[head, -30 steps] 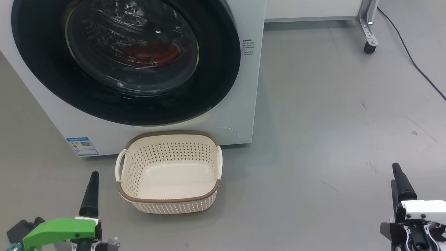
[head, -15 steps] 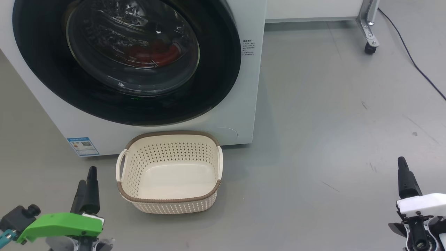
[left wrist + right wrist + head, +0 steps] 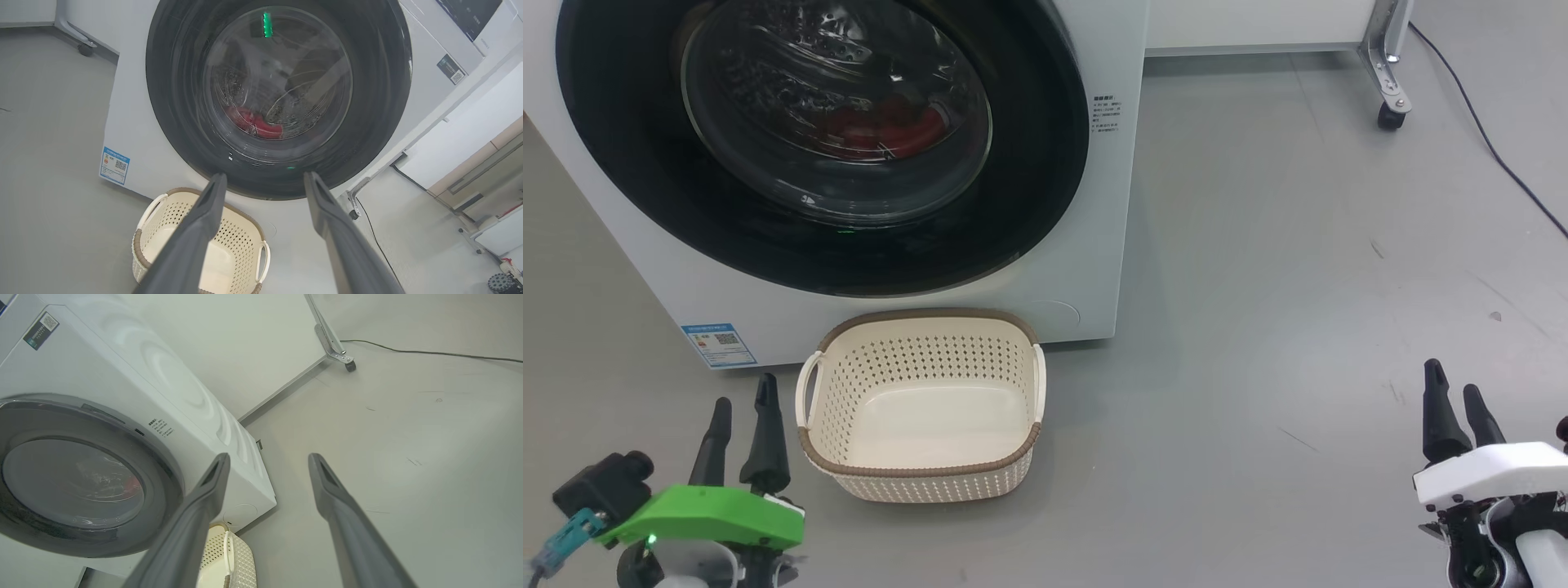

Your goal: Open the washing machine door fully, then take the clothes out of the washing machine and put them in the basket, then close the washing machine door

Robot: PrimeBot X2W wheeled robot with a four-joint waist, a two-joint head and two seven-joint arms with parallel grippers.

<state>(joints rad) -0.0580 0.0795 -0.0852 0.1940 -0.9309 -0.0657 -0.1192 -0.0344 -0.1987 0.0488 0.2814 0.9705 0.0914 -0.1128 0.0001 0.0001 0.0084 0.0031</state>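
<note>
Step in hand: opening the washing machine door (image 3: 837, 122). It lies shut, flush with the front of the washing machine (image 3: 1094, 269), so I judge the task is at its very start.
Clothes: a red heap behind the glass, low in the drum, toward 4 o'clock of the bowl in the head view.
Basket: the basket (image 3: 923, 314) stands on the floor at 6 o'clock of the door, close before the machine's foot, with nothing in it.
Left pincer: the left pincer (image 3: 743, 392) is released, fingers spread with nothing between them. It hovers just beside the basket at its 8 o'clock, and its wrist view looks squarely at the door.
Right pincer: the right pincer (image 3: 1452, 377) is likewise released and bare, well apart from the basket at its 4 o'clock, over bare floor.
Doing it well: catch the wide black frame at its free edge, not the bulging glass. Which side is hinged I cannot tell for certain. Hook a finger behind the rim and pull along the door's own arc, not straight out, until it swings fully clear of the drum mouth.
Risks: the glossy frame likely offers little bite — a shallow hook may slip. An arm reaching low could nudge the basket out from under the opening.
</note>
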